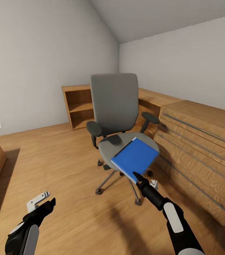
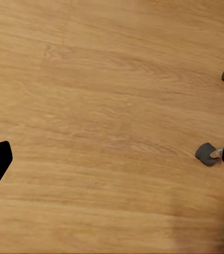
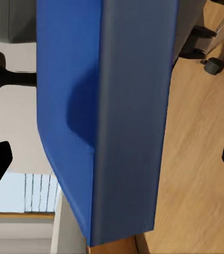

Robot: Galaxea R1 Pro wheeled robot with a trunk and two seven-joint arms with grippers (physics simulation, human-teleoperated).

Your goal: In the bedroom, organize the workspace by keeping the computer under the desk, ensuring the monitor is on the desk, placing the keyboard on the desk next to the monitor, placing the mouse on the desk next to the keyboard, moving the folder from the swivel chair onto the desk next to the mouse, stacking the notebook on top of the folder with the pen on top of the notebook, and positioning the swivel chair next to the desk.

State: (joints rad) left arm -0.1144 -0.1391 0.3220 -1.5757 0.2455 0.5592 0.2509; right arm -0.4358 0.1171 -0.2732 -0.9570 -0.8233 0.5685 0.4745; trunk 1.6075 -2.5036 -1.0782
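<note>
folder (image 1: 135, 158) on swivel chair (image 1: 114, 102), right gripper (image 1: 145, 182) spread wide at its edge

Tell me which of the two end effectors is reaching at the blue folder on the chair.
The right end effector: its tips sit at the near edge of the folder on the swivel chair. The left end effector hangs over bare floor.

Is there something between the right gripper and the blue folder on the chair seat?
No. In the head view the right gripper sits right at the near edge of the blue folder. The right wrist view shows its spine between the open fingers, unobstructed.
</note>
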